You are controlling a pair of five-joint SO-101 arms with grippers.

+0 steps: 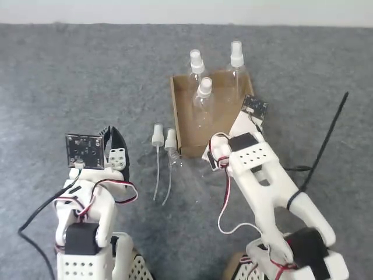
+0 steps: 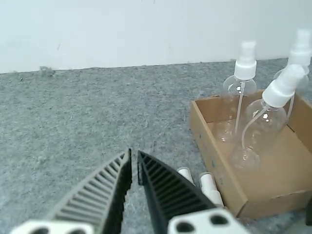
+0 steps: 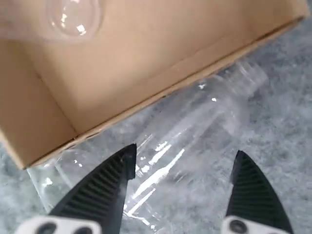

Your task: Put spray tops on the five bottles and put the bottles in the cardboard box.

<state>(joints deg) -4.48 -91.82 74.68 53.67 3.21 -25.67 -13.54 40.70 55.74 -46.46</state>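
An uncapped clear bottle (image 3: 195, 131) lies on the grey carpet against the outer wall of the cardboard box (image 3: 146, 48). My right gripper (image 3: 185, 158) hovers open just above it, one finger on each side. Three bottles with white spray tops (image 1: 204, 96) (image 1: 195, 65) (image 1: 236, 58) stand in the box (image 1: 178, 116), towards its back. Two loose spray tops (image 1: 157, 135) (image 1: 170, 140) lie just left of the box, tubes trailing towards me. My left gripper (image 2: 134, 163) is shut and empty, raised over the carpet left of the spray tops (image 2: 207, 184).
The right arm (image 1: 256, 163) hangs over the box's near corner, with loose red and white wires beside it. A black cable (image 1: 326, 140) crosses the carpet at the right. Bare carpet stretches left of and behind the box.
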